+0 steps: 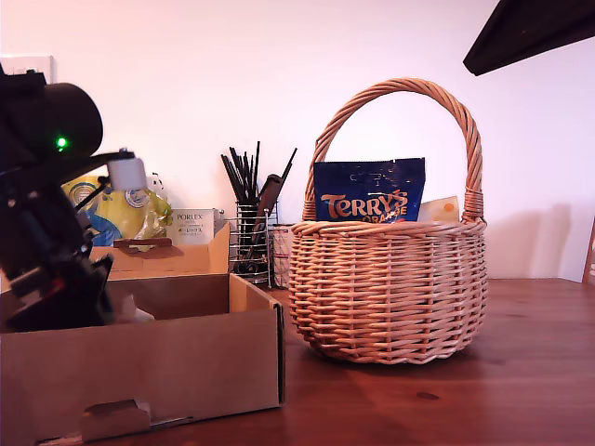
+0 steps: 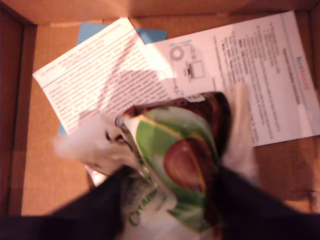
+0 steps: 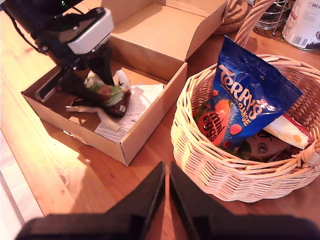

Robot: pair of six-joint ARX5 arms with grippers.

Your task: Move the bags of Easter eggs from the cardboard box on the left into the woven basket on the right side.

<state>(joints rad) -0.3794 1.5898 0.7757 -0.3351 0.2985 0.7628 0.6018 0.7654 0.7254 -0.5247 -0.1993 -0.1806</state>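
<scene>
Right now my first gripper (image 2: pixel 170 200) is down in the cardboard box (image 1: pixel 186 362) at the exterior view's left, jaws clamped on the white-and-green bag (image 2: pixel 175 165); its lettering is too blurred to read. Printed leaflets (image 2: pixel 110 75) lie flat on the box floor beneath it. Across in the woven basket (image 1: pixel 390 288), the dark blue bag (image 1: pixel 369 190) stands up, reading "Terry's Orange", with "mini eggs" showing in the second wrist view. My second gripper (image 3: pixel 166 200) hovers over the reddish wooden bench (image 1: pixel 521 372), jaws pressed together on nothing. Behind the box, a white "PORLEX" carton (image 1: pixel 191 226) sits before the pale wall.
</scene>
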